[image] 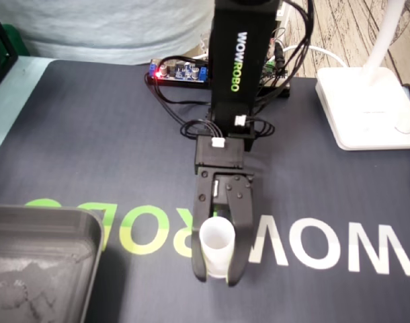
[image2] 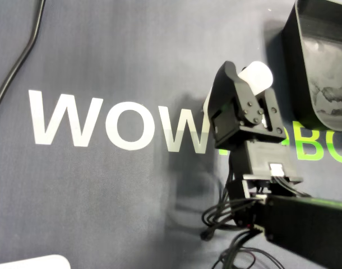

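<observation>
Between the jaws: you have the white cup over the printed lettering of the mat. In the fixed view it is near the front edge, with the tray well apart to its left.
The gripper: it is clamped on the white cup, its black fingers pressing one on each side. Neither view lets you tell whether the cup's base touches the mat.
Risk, squeeze: the cup looks thin-walled and light, so too hard a pinch could dent it or pop it out forward.
Risk, tilt: in the overhead view the white cup leans out past the fingertips. A quick wrist turn could let it slip.
Risk, tray: in that view the tray has its raised wall just beside the gripper. Carry low and you may clip the rim.
Cup: smooth, matte white, round, slightly tapered, open at the top.
Fingers: hard black plastic, flat and angular.
Tray: dark grey with rounded corners and a scuffed, pale floor.
Mat: dark, fabric-like surface with white and green letters.
</observation>
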Robot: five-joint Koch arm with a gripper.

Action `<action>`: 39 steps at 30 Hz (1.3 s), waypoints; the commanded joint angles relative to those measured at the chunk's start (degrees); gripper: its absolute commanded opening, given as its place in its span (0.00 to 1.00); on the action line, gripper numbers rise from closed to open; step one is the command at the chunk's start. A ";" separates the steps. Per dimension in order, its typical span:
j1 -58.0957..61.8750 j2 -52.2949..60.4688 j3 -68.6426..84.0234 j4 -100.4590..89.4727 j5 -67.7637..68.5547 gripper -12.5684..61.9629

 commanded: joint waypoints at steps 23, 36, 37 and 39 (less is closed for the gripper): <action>-0.18 9.05 -3.78 -0.44 0.62 0.20; 1.05 28.13 -5.19 16.70 5.27 0.20; 1.32 29.71 -5.62 18.28 5.62 0.20; 2.02 31.29 -6.50 20.30 7.21 0.20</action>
